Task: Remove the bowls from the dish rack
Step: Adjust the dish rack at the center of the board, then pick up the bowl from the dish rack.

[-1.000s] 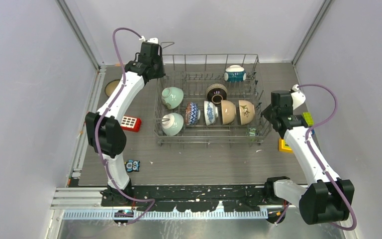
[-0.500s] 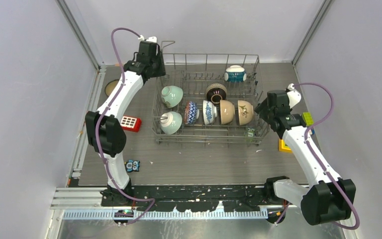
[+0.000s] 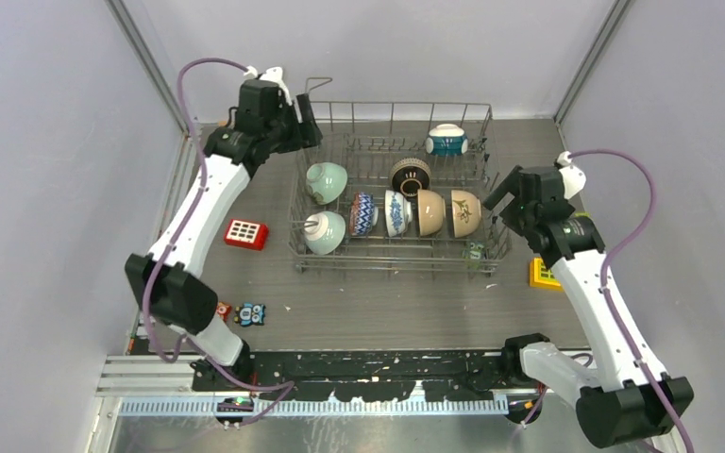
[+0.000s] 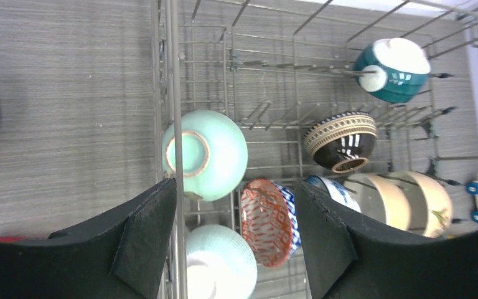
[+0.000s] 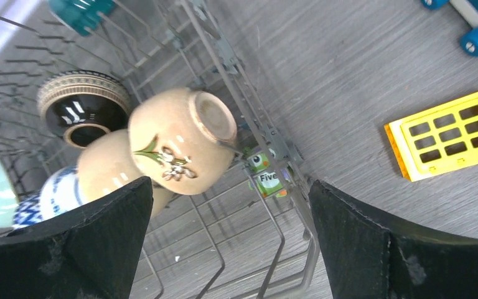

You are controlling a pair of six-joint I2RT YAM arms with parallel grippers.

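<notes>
The left jaws stand wide and empty over the left wall of the dish rack [image 3: 393,265]. One pad [image 4: 142,240] seems to lie outside the wire and the other inside it, with a pale green bowl [image 4: 205,154] below and between them. The right jaws are also spread wide and hold nothing, above the sprigged cream bowl [image 5: 180,140] at the rack's right end. All these bowls lie tilted or on edge among the tines.

To pick well, I judge that the left arm [image 3: 210,193] should first shift inward, so that the wire wall is not caught in the grip. Both target bowls show their foot rings, so the pads should close across the body well below the foot, where the taper will not squeeze them off. Each bowl should then go straight up clear of the tines and down onto the bare surface [image 3: 378,311].

There is one rack, and eight bowls sit in it:
- two pale green
- one red patterned [image 3: 364,215]
- one blue-and-white [image 3: 398,213]
- two cream
- one dark brown [image 3: 412,176]
- one teal-and-white [image 3: 446,139]

A round dish [image 3: 212,167] lies outside the rack at left; I cannot tell whether it is a bowl.
</notes>
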